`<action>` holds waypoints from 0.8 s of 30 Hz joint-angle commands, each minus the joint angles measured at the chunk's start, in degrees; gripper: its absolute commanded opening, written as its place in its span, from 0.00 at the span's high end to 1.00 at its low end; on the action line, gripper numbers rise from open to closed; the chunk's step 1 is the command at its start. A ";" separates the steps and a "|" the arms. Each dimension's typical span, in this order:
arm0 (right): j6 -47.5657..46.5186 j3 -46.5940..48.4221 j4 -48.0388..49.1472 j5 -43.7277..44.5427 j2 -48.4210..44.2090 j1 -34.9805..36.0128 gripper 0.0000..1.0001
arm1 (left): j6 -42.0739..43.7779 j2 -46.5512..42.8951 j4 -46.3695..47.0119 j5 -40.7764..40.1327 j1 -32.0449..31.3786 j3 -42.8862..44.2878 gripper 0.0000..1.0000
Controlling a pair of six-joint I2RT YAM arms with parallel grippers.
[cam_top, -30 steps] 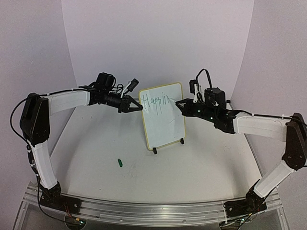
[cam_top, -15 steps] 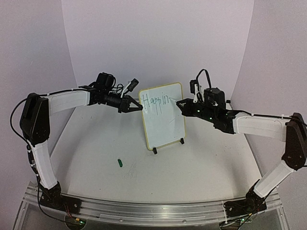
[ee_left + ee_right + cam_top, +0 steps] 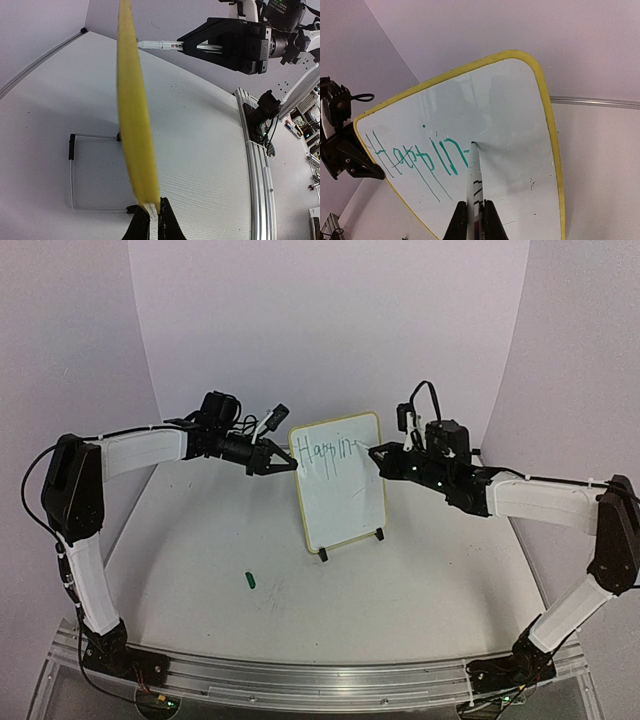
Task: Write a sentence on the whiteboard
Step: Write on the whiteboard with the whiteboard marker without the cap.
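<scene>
Marker (image 3: pixel 474 172) meets whiteboard (image 3: pixel 345 502), right gripper (image 3: pixel 376 451) extended level (left gripper (image 3: pixel 292 468) pinches edge).

Glossy board, matt black plastic, brushed metal.

The whiteboard (image 3: pixel 510 115) has a smooth, glossy white face with faint reflections, and its pale yellow frame (image 3: pixel 132 125) looks like smooth plastic. The lettering (image 3: pixel 415 160) is thin, slightly streaky green ink. At lower centre of the right wrist view, the marker (image 3: pixel 475 172) is smooth white plastic with printed marks. The left gripper (image 3: pixel 152 209) and right gripper (image 3: pixel 475 206) look like matt black plastic. The table (image 3: pixel 200 540) is matt white and lightly scuffed. The rail (image 3: pixel 300 672) along the bottom of the top view is brushed, shiny metal.
</scene>
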 commanded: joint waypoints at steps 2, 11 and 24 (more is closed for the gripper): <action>-0.91 2.90 1.22 0.32 -0.64 -0.30 1.00 | 1.65 0.91 -3.83 -0.26 -0.36 0.92 1.00; -0.51 2.72 1.22 -2.18 0.77 -0.29 1.00 | 1.71 0.92 -3.84 -0.34 -0.36 1.01 1.00; 0.47 -1.05 1.05 -3.33 0.27 -0.30 1.00 | 1.60 0.98 -3.97 -0.25 -0.36 1.10 1.00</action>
